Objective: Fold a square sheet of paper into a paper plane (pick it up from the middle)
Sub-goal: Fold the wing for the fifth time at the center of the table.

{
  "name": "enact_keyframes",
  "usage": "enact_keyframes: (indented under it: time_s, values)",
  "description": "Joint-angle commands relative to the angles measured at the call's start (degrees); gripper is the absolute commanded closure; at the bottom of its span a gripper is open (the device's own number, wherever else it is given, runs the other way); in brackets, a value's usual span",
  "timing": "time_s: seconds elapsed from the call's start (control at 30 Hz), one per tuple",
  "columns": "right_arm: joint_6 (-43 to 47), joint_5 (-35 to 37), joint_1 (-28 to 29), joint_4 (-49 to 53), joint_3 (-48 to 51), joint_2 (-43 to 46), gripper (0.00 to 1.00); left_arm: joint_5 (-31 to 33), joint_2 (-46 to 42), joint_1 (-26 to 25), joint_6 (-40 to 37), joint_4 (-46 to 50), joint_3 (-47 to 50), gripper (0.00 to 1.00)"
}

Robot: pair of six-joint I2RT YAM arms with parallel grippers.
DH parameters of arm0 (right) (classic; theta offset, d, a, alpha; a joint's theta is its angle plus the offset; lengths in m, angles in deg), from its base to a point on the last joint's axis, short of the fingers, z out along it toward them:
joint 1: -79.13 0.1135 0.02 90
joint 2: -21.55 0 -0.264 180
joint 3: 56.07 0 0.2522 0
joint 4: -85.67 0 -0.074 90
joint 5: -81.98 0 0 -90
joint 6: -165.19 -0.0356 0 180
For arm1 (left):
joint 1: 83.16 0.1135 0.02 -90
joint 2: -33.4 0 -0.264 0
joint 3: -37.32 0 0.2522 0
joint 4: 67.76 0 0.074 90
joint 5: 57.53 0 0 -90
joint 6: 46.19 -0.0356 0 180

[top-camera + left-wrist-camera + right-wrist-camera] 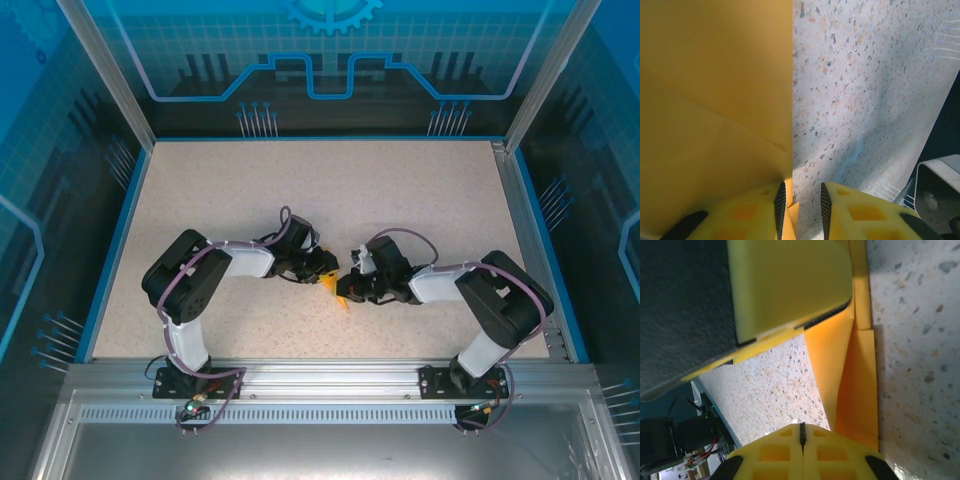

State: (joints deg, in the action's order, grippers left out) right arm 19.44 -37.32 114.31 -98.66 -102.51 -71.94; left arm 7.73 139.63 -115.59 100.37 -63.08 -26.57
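The square sheet of paper (335, 291), orange-yellow and partly folded, lies on the table between my two grippers. In the left wrist view the paper (715, 100) covers the left half, with a diagonal crease and a straight right edge. That edge runs down beside the left pad of my left gripper (801, 192), which is open with speckled table showing in the gap. My right gripper (802, 427) is shut, pads together with nothing visible between them. The paper's folded layers (850, 375) pass just right of it. In the top view the left gripper (322, 265) and right gripper (352, 283) nearly touch.
The speckled table (330, 190) stretches far and wide around the grippers. Blue rails and glass walls (112, 230) enclose it. A yellow finger of the left gripper (790, 285) hangs close above the paper in the right wrist view.
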Motion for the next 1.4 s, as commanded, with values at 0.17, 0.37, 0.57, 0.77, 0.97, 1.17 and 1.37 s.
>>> enact_keyframes:
  time_s: [0.17,0.37,0.57,0.77,0.97,1.17,1.37]
  values:
    - [0.4,-2.9,-1.7,0.4,-3.2,-2.4,0.95,1.8,2.6,0.2,-1.4,5.5,-0.1,0.70]
    - [0.3,-3.6,-1.8,-0.4,-3.1,-7.0,0.96,1.8,3.0,0.2,-1.3,5.5,-0.5,0.70]
    - [1.3,-2.9,-2.1,0.6,-1.2,-6.6,0.96,1.9,3.1,0.2,-1.6,6.1,-0.5,0.70]
    - [2.3,-3.0,-2.0,3.5,-0.2,-4.8,0.95,2.1,3.2,0.3,-1.5,6.3,-0.4,0.71]
    - [4.0,-1.8,-2.0,6.9,2.0,-3.9,0.95,2.1,3.3,0.5,-1.4,6.5,-0.5,0.71]
    - [5.3,-1.5,-1.9,8.7,5.2,-1.5,0.95,2.1,3.2,1.0,-1.5,6.9,-0.2,0.71]
    - [7.1,-0.2,-1.7,12.2,7.0,2.2,0.94,2.0,3.1,1.2,-1.5,6.7,0.1,0.71]
